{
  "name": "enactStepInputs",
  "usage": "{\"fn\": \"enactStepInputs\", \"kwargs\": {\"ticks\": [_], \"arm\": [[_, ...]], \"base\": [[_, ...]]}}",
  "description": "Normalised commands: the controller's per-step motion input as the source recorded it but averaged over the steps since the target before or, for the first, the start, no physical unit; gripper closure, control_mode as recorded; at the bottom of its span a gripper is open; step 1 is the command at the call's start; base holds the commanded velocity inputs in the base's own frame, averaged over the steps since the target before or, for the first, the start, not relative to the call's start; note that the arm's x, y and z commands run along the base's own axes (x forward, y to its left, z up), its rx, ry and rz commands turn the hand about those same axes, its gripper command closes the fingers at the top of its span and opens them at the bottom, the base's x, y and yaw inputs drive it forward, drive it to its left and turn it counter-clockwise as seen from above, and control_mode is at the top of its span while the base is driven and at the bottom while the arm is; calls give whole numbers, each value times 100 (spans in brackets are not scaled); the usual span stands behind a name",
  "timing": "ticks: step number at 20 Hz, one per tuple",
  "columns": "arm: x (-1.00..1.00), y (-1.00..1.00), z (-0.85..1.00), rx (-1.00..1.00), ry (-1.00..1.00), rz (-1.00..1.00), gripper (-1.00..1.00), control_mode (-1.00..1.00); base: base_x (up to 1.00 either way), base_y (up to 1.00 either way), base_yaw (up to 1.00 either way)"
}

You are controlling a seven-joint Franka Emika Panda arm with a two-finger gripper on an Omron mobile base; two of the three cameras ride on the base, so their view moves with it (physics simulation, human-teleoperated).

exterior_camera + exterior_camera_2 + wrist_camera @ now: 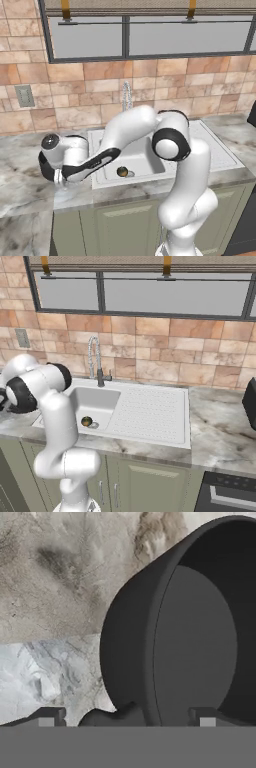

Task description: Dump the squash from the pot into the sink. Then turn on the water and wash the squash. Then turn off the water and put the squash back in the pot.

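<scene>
Fingers (125, 717) spread astride pot (195, 642) rim

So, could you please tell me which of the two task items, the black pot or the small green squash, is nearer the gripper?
The wide black cooking pot: in the hand view it sits right at the open gripper. The small dark-green squash lies apart, in the light grey sink.

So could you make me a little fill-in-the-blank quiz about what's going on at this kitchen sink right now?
1. The squash lies in the sink right beside the round metal ____.
2. The dark pot in the hand view holds ____ inside.
3. The gripper has its jaws ____, with the pot's rim between them.
4. No ____ runs from the faucet.

Missing words: drain; nothing; open; water
</scene>
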Motion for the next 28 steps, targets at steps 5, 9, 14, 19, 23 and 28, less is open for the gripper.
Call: {"fn": "enactStepInputs", "kwargs": {"ticks": [5,9,14,19,23,28], "arm": [[0,-22,45,0,0,-14,-100,-100],[0,-32,56,2,0,-14,-100,-100],[-2,-44,52,6,0,-16,-100,-100],[0,-59,38,8,1,-18,-100,-100],[0,-66,17,9,1,-16,-100,-100],[0,-71,8,15,0,-11,-100,-100]], "base": [[0,0,0],[0,0,0],[0,0,0],[0,0,0],[0,0,0],[0,0,0]]}}
